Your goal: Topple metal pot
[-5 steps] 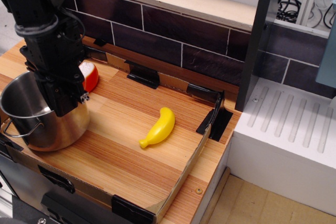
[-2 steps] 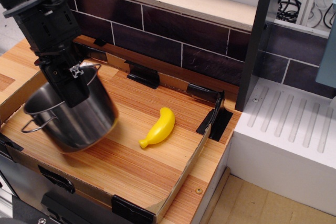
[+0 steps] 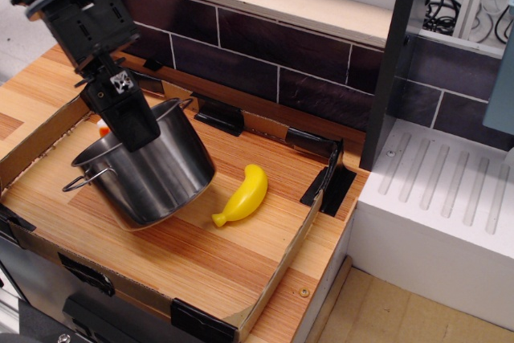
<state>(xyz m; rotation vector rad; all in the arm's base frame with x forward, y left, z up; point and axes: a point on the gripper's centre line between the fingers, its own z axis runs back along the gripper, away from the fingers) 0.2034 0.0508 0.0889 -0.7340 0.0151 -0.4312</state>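
Note:
The metal pot (image 3: 165,178) is a large shiny steel cylinder with thin wire loop handles. It sits tilted in the middle-left of the wooden tray, its open top leaning toward the back left and its base near the yellow banana (image 3: 241,196). My black gripper (image 3: 138,138) comes down from the upper left and is shut on the pot's rim, one finger inside and one outside. The pot's interior is mostly hidden by the gripper.
A wooden board (image 3: 201,255) with a low cardboard rim and black corner clips holds everything. A small orange-red object (image 3: 103,128) peeks out behind the pot. A dark tiled wall (image 3: 265,54) runs along the back. A white ribbed drainboard (image 3: 450,198) lies to the right.
The pot, held at its rim, has moved right from the tray's left edge toward the banana and has tilted. The gripper moved right with it. The banana has not moved.

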